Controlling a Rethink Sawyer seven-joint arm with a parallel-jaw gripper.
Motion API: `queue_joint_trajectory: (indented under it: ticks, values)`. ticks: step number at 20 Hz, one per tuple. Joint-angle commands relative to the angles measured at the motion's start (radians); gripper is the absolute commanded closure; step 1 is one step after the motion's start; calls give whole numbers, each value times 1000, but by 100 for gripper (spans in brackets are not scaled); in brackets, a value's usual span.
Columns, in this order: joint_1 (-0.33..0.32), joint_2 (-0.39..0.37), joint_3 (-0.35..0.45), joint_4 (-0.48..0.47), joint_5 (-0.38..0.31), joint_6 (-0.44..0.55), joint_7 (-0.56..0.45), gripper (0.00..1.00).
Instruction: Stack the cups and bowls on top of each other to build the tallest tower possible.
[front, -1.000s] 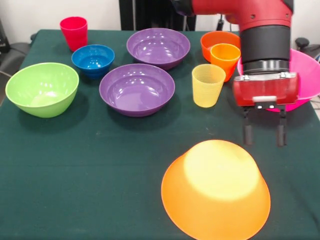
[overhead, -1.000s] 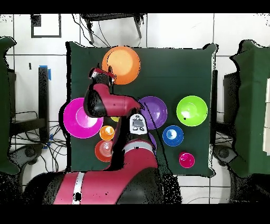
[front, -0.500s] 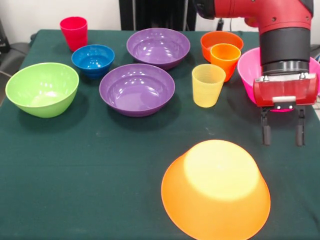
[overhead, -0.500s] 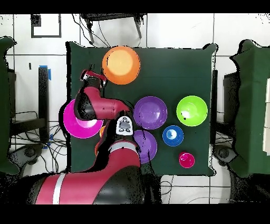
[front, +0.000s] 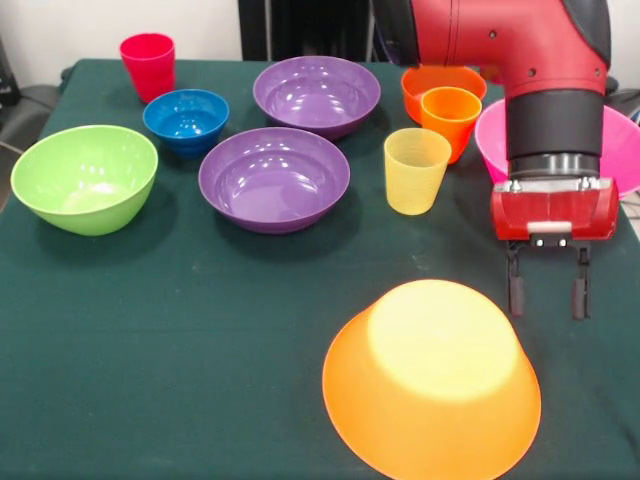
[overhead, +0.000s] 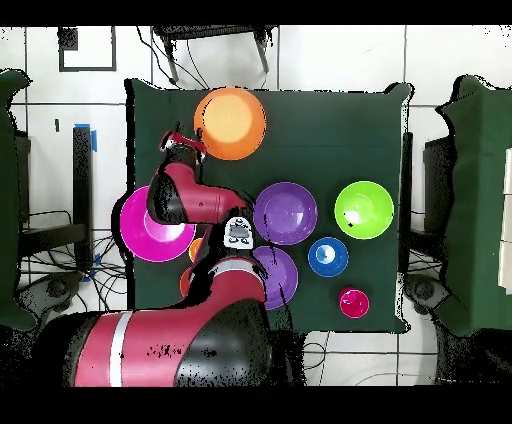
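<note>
My gripper (front: 547, 297) is open and empty. It hangs just above the table, right of the large orange bowl (front: 432, 390), which lies upside down at the near edge. The large pink bowl (front: 490, 140) sits behind the arm, partly hidden. The translucent yellow cup (front: 416, 170), the orange-yellow cup (front: 450, 118) and the small red-orange bowl (front: 440, 78) stand left of it. Two purple bowls (front: 274, 178) (front: 316, 95), the blue bowl (front: 186, 120), the red cup (front: 148, 65) and the lime green bowl (front: 85, 178) stand apart further left. No tower stands. In the overhead view the gripper (overhead: 183, 148) is beside the orange bowl (overhead: 230, 123).
A dark green cloth (front: 150, 330) covers the table. Its right edge runs close behind the pink bowl. In the overhead view the arm hides the yellow cup, most of the orange-yellow cup and part of one purple bowl (overhead: 280, 278); chairs stand around the table.
The gripper swung out to the picture's right in front of the pink bowl, then came back left and lower, closer to the orange bowl. It stayed open. No bowl or cup moved.
</note>
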Motion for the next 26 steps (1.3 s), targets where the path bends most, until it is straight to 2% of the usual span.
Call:
queue_joint_trajectory:
  ticks: [1, 4, 10, 18, 21, 26]
  values:
    - [3, 77, 65, -90, 50, -17, 145, 0]
    - [21, 88, 50, -98, 86, -29, 139, 0]
    - [22, 88, 49, -115, 86, -14, 128, 0]
    - [53, 61, 33, -96, 128, 4, 132, 0]
    - [53, 57, 33, -106, 126, -3, 130, 0]
    - [25, 33, 58, -119, 75, 3, 139, 0]
